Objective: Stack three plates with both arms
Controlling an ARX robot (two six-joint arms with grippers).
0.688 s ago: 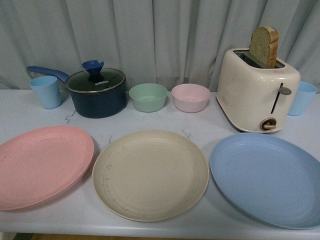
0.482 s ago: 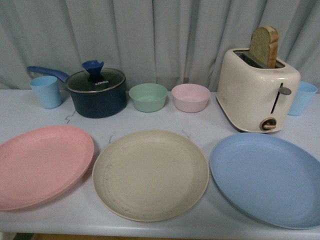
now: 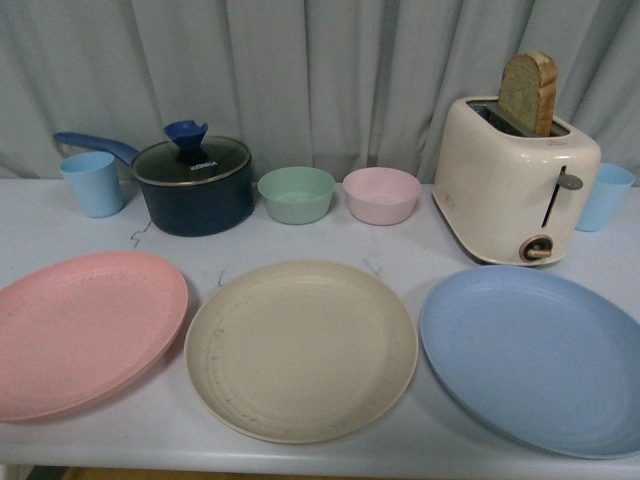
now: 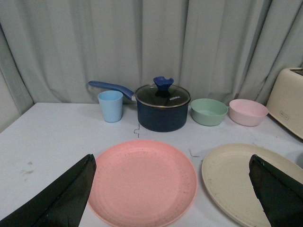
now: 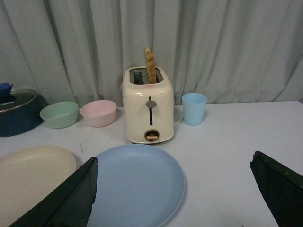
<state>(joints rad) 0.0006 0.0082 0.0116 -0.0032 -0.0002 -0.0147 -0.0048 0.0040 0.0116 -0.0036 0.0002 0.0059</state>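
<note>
Three plates lie side by side along the front of the white table (image 3: 400,250): a pink plate (image 3: 80,330) on the left, a beige plate (image 3: 300,348) in the middle and a blue plate (image 3: 535,355) on the right. No arm shows in the front view. My left gripper (image 4: 173,187) is open and empty, held back from and above the pink plate (image 4: 142,182), with the beige plate (image 4: 236,177) to its side. My right gripper (image 5: 175,189) is open and empty above the near side of the blue plate (image 5: 137,182); the beige plate (image 5: 33,175) lies beside.
At the back stand a light blue cup (image 3: 92,183), a dark blue pot with glass lid (image 3: 193,183), a green bowl (image 3: 296,194), a pink bowl (image 3: 381,195), a cream toaster with bread (image 3: 515,180) and another blue cup (image 3: 603,196). A grey curtain hangs behind.
</note>
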